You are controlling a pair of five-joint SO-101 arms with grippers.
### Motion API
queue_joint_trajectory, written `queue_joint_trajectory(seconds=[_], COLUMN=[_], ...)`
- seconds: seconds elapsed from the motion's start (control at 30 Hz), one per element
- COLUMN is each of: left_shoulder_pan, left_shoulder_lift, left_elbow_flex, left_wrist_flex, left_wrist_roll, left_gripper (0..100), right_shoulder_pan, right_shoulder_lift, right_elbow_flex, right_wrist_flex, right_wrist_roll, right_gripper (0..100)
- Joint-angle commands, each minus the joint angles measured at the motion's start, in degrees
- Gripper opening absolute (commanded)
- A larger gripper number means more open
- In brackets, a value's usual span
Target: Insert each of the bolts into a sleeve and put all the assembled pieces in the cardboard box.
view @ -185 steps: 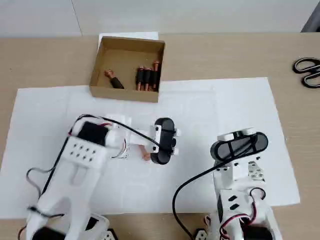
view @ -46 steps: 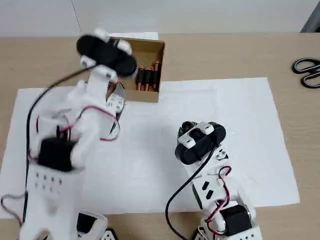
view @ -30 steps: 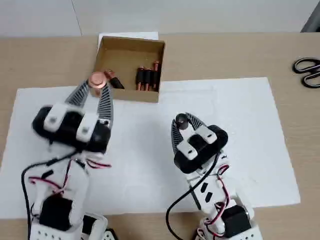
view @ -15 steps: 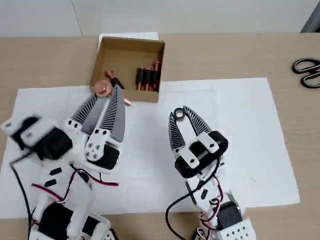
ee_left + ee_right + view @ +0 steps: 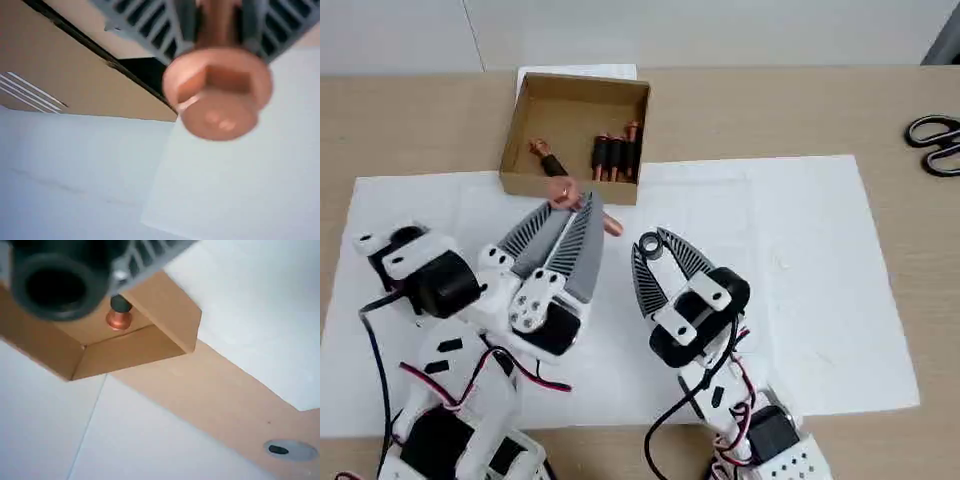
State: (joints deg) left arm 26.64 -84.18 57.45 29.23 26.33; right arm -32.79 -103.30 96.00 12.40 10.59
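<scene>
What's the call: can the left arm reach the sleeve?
Probably yes: only bare paper separates the bolt in the left end effector from the sleeve in the right end effector.

Cardboard box: brown, open-topped and upright; it held a row of assembled pieces, black sleeves on copper bolts, lying side by side near one side wall, and a single assembled piece lying slantwise, apart from the row. Bolt: copper, with a flanged hex head, clamped in the left gripper just in front of the box's near wall. Sleeve: a short, black, hollow tube, pinched at the tip of the right gripper, near the bolt but not touching it.
</scene>
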Motion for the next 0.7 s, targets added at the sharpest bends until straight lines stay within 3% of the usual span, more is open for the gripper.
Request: queue_joint_trajectory(seconds=[0.0, 0.2, 0.33, 0.67], left_shoulder_pan=[0.62, 0.62, 0.35, 0.7], left_shoulder_lift=[-0.44, -0.35, 3.69, 17.67], left_elbow_flex=[-0.13, 0.22, -0.92, -13.32], left_wrist_flex=[0.09, -0.7, -3.78, -4.13], left_wrist_roll=[0.26, 0.09, 0.18, 0.18], left_gripper=[1, 1, 1, 1], right_shoulder_pan=[0.31, 0.31, 0.31, 2.15], right_shoulder_lift=[-0.57, -0.57, -0.57, -0.66], right_elbow_flex=[0.44, 0.44, 0.44, -0.97], right_wrist_flex=[0.22, 0.22, 0.22, 0.22], right_wrist_roll=[-0.44, -0.62, -5.71, -7.3], right_gripper=[0.4, 0.4, 0.4, 0.4])
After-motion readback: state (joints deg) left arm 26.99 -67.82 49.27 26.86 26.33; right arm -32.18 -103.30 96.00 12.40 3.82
